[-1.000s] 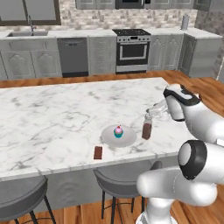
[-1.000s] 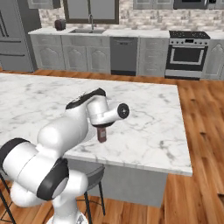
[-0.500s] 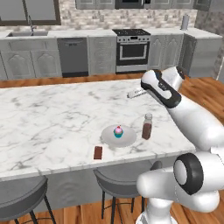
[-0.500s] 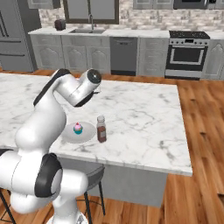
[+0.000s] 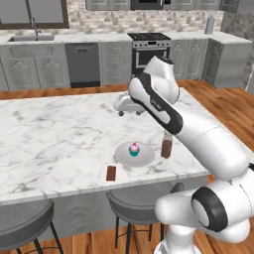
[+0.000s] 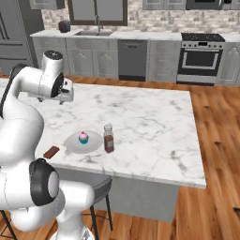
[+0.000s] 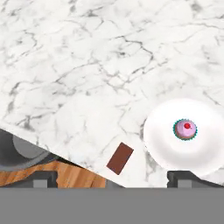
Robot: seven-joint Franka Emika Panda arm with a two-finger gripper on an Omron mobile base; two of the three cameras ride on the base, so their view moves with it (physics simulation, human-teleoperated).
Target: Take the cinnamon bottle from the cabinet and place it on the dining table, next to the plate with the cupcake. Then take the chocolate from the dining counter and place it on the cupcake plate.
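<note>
The cinnamon bottle (image 5: 167, 145) (image 6: 108, 138) stands upright on the dining table (image 5: 54, 134) (image 6: 154, 122), just right of the plate (image 5: 143, 158) (image 6: 70, 143) (image 7: 166, 144) that bears the cupcake (image 5: 134, 149) (image 6: 83, 137) (image 7: 185, 128). The chocolate (image 5: 111, 172) (image 6: 51, 152) (image 7: 120, 158) lies flat near the table's front edge, left of the plate. My gripper (image 5: 121, 110) (image 6: 64, 97) (image 7: 116, 178) hovers open and empty above the marble behind the plate, looking down on the chocolate and the plate.
Grey stools (image 5: 25, 218) (image 5: 139, 201) (image 7: 22, 151) stand under the table's front edge. Grey counters, a sink and a steel range (image 5: 149, 49) (image 6: 200, 58) line the back wall, with wood floor (image 6: 215, 140) to the right.
The arm has swung left from the bottle's side across the table to above the marble behind the plate. The bottle stays standing beside the plate; the jaws remain open.
</note>
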